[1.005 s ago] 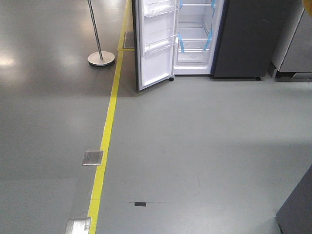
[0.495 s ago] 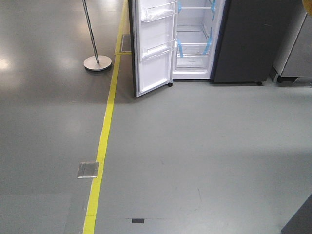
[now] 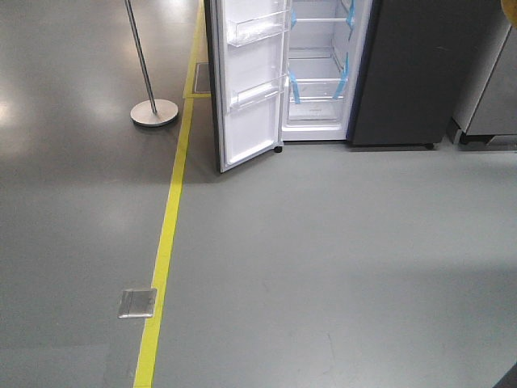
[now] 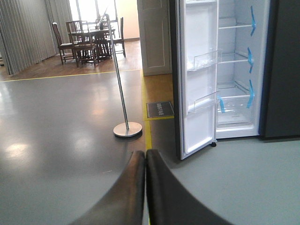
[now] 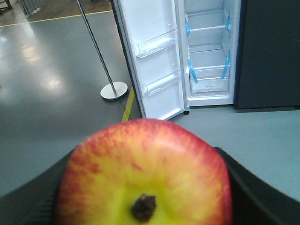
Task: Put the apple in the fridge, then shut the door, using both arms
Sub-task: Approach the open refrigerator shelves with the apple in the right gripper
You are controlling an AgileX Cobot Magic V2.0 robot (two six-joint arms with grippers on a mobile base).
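A red and yellow apple (image 5: 145,173) with a dark stem dimple fills the bottom of the right wrist view, and my right gripper (image 5: 145,187) is shut on it, black fingers on both sides. My left gripper (image 4: 145,157) is shut with nothing in it, fingertips pressed together. Ahead stands the dark grey fridge (image 3: 412,73) with white shelves and blue tape inside (image 3: 323,73). Its door (image 3: 246,89) hangs wide open to the left, with clear bins on its white inner face. In the front-facing view neither gripper shows.
A pole on a round metal base (image 3: 153,111) stands left of the door. A yellow floor line (image 3: 166,242) runs toward the fridge, with a metal floor plate (image 3: 136,301) beside it. A grey cabinet (image 3: 493,81) stands right of the fridge. Table and chairs (image 4: 89,37) far back.
The fridge, pole and floor plate have slid down and nearer in the front-facing view; the fridge now shows larger, as the base rolls toward it.
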